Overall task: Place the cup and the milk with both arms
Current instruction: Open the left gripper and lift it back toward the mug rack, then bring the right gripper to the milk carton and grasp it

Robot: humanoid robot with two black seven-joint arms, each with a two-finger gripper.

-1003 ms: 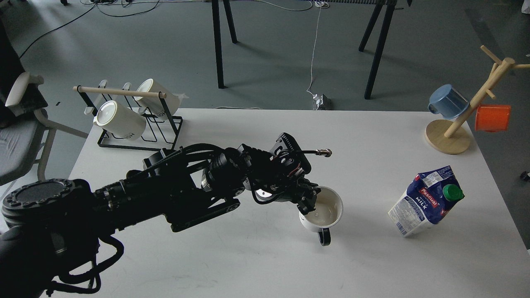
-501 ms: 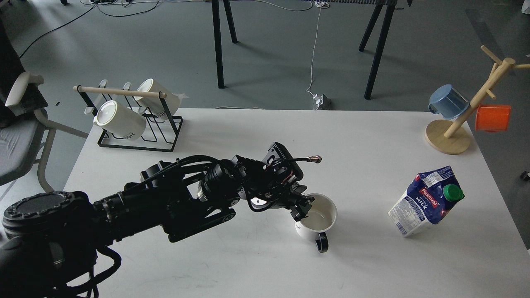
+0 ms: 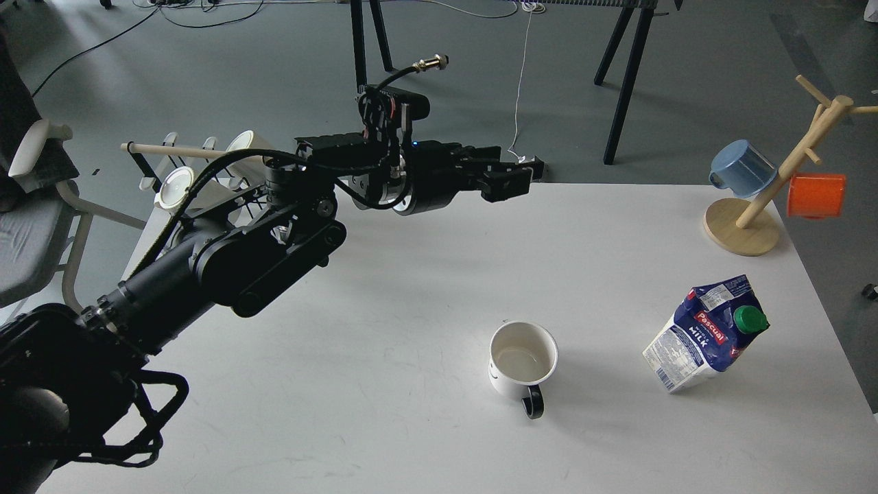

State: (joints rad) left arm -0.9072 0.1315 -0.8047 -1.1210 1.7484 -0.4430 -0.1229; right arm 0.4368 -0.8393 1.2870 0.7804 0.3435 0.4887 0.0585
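Observation:
A white cup (image 3: 523,361) with a black handle stands upright on the white table (image 3: 384,357), right of centre near the front, its handle pointing toward me. A blue and white milk carton (image 3: 706,333) with a green cap stands to its right. My left gripper (image 3: 511,180) is raised high above the table's far edge, well away from the cup. It is empty and its jaws stand apart. My right arm is out of view.
A black wire rack (image 3: 226,226) with white mugs on it stands at the back left. A wooden mug tree (image 3: 748,219) holds a blue cup and an orange cup at the back right. A chair (image 3: 34,206) stands left of the table.
My left gripper has let go of the cup's rim and swung up and back toward the far edge. The cup stays on the table. The milk carton has not moved.

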